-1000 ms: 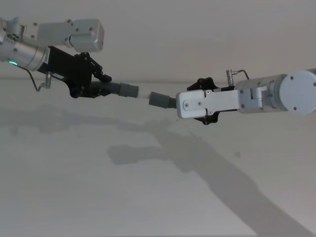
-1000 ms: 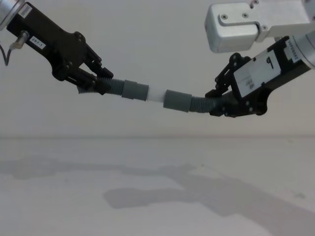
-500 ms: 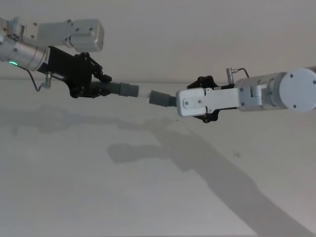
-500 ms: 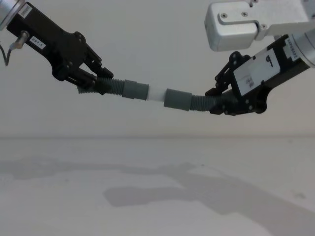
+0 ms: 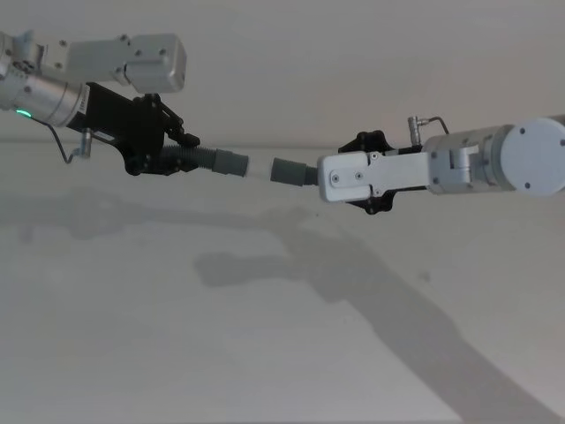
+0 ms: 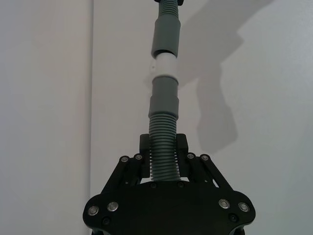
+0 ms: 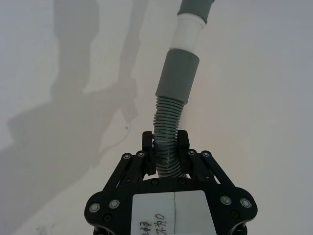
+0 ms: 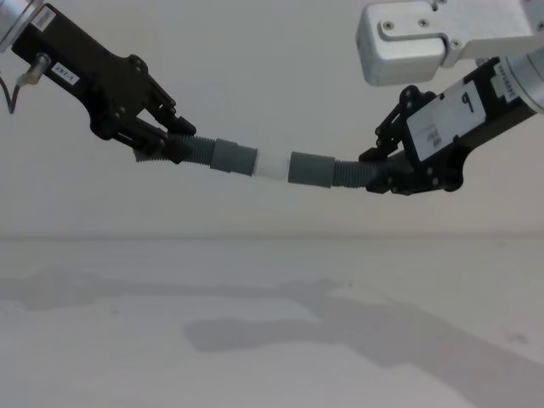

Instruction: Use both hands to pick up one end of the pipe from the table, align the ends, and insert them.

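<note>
The left end effector hangs in the air at the upper left, well above the white desk. Its black fingers are closed tight on the ribbed body of the left hose piece. In the left wrist view the ribbed hose sits squeezed between the two fingers, running straight out from them. This piece ends in a smooth grey cuff with a narrower white tip that points to the right and slightly downward.

The right end effector comes in from the upper right, also held high over the desk. Its fingers are clamped on the ribbed body of the right hose piece, which bends a little just past the grip. This piece ends in a plain grey cuff that faces left.

The two ends meet in mid-air between the end effectors, near the middle of the scene. The white tip reaches the mouth of the plain cuff, and most of the white is bare between the two grey cuffs. How far the tip is inside the cuff, I cannot tell. The two pieces do not lie in one straight line: they make a shallow sag at the joint.

Soft shadows of both arms and the hose fall on the desk below.
</note>
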